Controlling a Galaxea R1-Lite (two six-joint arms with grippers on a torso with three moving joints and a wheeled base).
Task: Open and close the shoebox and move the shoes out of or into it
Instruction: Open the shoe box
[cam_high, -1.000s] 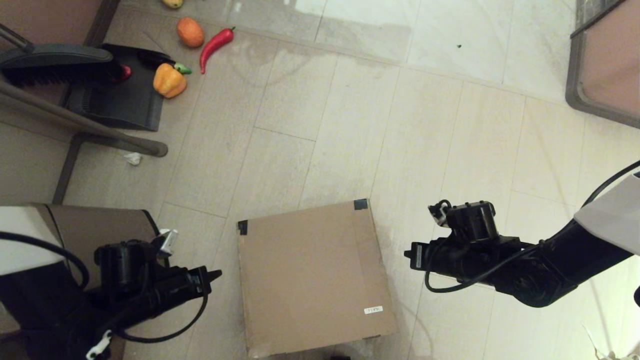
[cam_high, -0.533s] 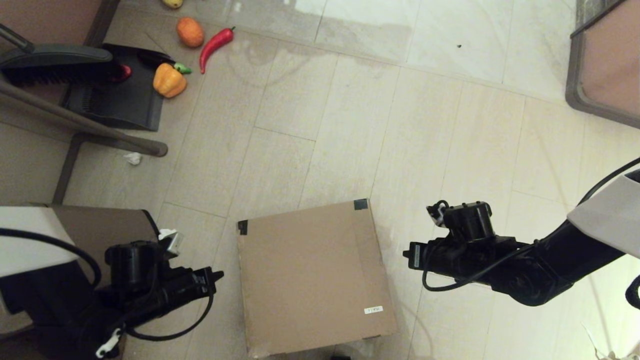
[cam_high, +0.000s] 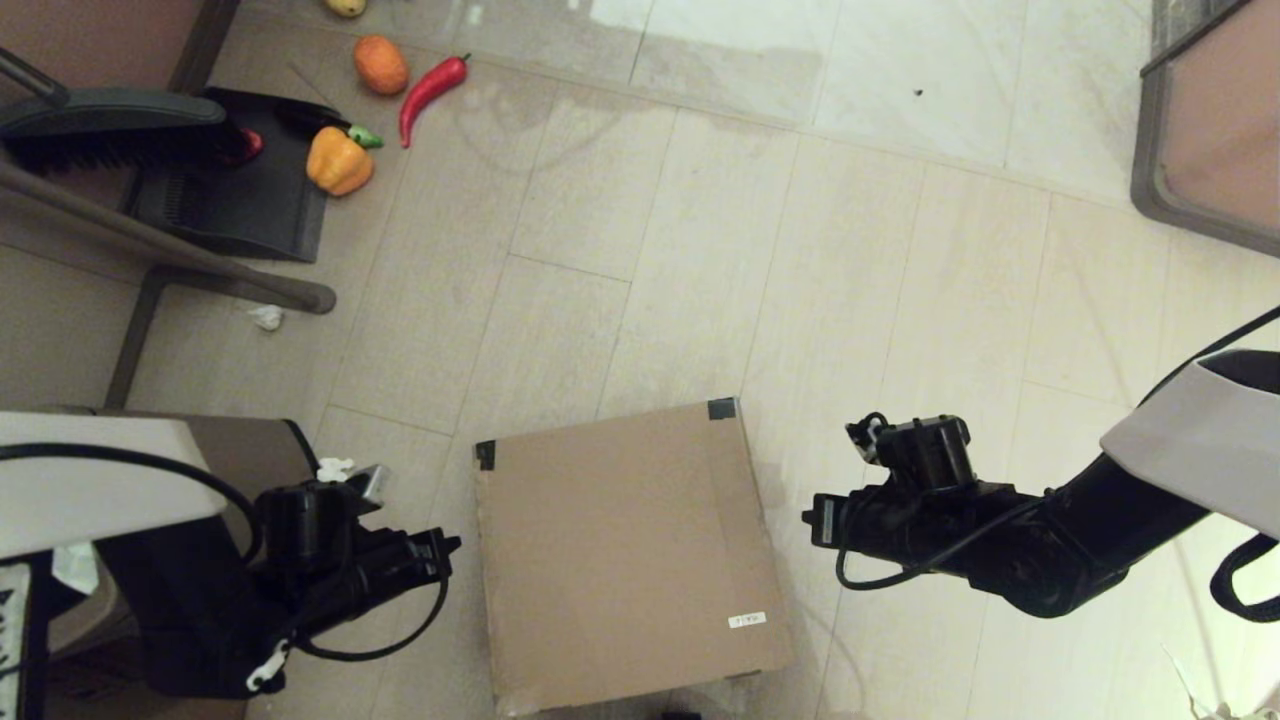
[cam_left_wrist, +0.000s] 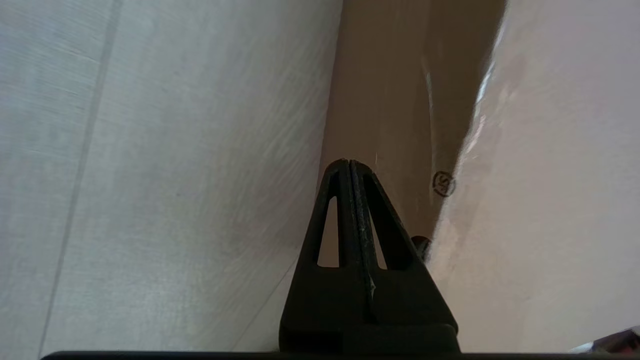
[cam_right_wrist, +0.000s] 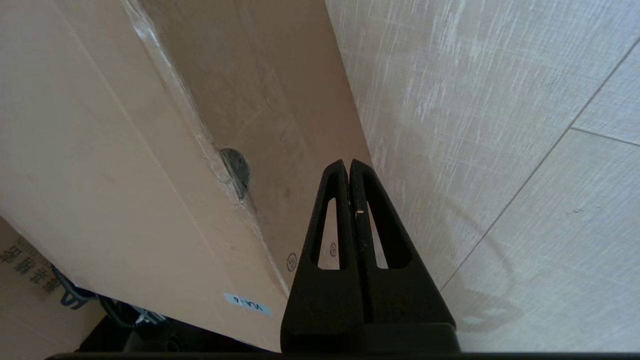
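Observation:
The shoebox (cam_high: 625, 550) lies on the floor at the near centre with its lid down, black tape on its two far corners and a small white label near the right front. My left gripper (cam_high: 452, 545) is shut and empty, just left of the box's left wall (cam_left_wrist: 385, 115). My right gripper (cam_high: 812, 518) is shut and empty, a short way off the box's right wall (cam_right_wrist: 280, 115). Both point inward at the box from opposite sides. The shoes are out of view.
A dustpan (cam_high: 235, 190) and brush (cam_high: 110, 125) sit at the far left with a yellow pepper (cam_high: 338, 160), an orange (cam_high: 380, 63) and a red chilli (cam_high: 430, 88). A brown bin (cam_high: 215, 450) stands by my left arm. A table edge (cam_high: 1200, 130) is at the far right.
My left gripper has come down beside the box's left wall. My right gripper has crept slightly left and down toward the box. The box has not moved.

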